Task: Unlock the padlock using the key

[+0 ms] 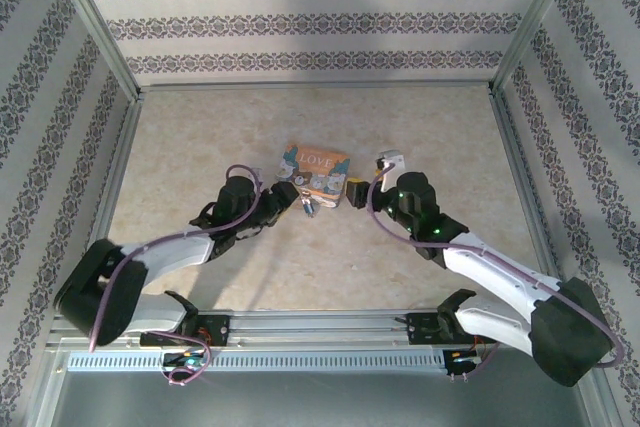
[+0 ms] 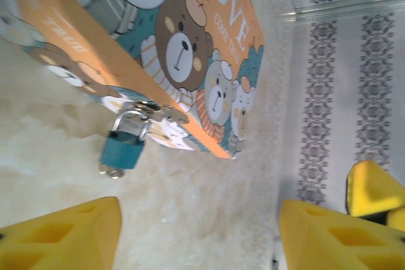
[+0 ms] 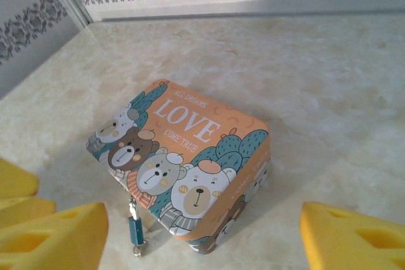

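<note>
The padlock is a tiny teal-blue one with a silvery shackle, and it hangs from the metal clasp on the side wall of an orange box. The box lid reads "LOVE" and carries cartoon bears. The box lies flat on the pale marbled table, near the middle, with its clasp side turned toward the arms. The padlock's shackle is hooked through the clasp and its body slants down to the table just beside the box wall. A small silvery piece sticks out at the padlock's lower end; whether it is the key I cannot tell

The left gripper is released: its two yellow pads stand wide apart at the bottom of the left wrist view, with bare table between them and the padlock a little beyond, touching neither pad. The right gripper is released too, with its yellow pads spread to either side of the box's near corner and grasping nothing

From above, both grippers point inward at the box from the near side, the left one close to the padlock and the right one by the box's right end
</note>
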You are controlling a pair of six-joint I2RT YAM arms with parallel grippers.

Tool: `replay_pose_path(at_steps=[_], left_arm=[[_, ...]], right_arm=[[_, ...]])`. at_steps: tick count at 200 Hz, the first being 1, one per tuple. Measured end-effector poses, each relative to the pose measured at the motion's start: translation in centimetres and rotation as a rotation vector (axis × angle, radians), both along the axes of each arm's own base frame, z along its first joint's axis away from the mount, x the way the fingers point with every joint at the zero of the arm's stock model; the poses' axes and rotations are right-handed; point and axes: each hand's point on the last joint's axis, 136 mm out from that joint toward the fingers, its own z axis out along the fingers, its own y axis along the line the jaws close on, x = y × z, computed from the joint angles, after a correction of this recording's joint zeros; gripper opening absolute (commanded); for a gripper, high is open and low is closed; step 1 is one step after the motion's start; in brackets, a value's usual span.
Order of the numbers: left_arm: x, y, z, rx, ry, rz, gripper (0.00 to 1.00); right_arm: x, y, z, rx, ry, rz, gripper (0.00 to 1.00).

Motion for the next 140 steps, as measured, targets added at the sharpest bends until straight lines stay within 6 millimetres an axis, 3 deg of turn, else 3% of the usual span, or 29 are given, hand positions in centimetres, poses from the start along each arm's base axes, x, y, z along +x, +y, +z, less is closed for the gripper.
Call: replay_pose_path(at_steps=[29,54,69,92,140], left_arm=[[1.0,3.4,2.3,0.101,-0.066,0.045,0.87],[3.1,7.4,3.5,0.151,-0.1,0.112,0.9],[4.2,8.7,3.4,0.164,-0.095,0.117,0.9],[5.8,8.7,2.4,0.152,-0.06,0.061,0.9],[9.8,5.7,-1.1,0.101,0.019,-0.108,0.83]], right_arm=[[0.5,-1.0,-0.3,0.115,0.092,-0.029,0.98],[0.7,-0.7,-1.4,0.189,0.185,-0.016,0.99],[0.7,-0.3,-2.6,0.229,0.259,-0.011,0.98],[1.2,0.4,-4.4,0.283,0.374,-0.003,0.98],[3.3,2.6,-7.2,0.346,0.553,0.01,0.98]])
